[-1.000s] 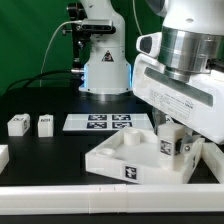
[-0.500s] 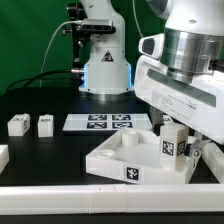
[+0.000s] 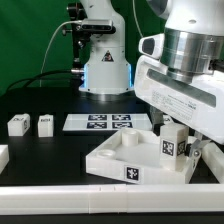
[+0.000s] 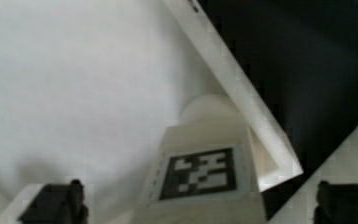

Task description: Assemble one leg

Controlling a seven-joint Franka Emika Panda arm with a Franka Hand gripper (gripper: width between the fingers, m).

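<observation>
White plastic: the leg (image 3: 170, 143) stands upright in the tray (image 3: 120, 160), at the corner on the exterior view's right, marker facing the camera
Leg, wrist view: it (image 4: 208, 150) sits midway between my fingers, its marker sharp, its top cut off by the frame edge
My gripper (image 4: 202, 203): fingers (image 4: 53, 200) spread wide on either side of the leg, clear gaps both sides, nothing held
Fingers: in the exterior view they show beside the leg, below my wrist housing
Other legs: two (image 3: 17, 124) (image 3: 45, 123) sit on the black table (image 3: 40, 150), well apart from the tray
Cut off: a white piece (image 3: 3, 156) at the exterior view's left edge, too little showing to name
Marker board (image 3: 108, 122): flat behind the tray
</observation>
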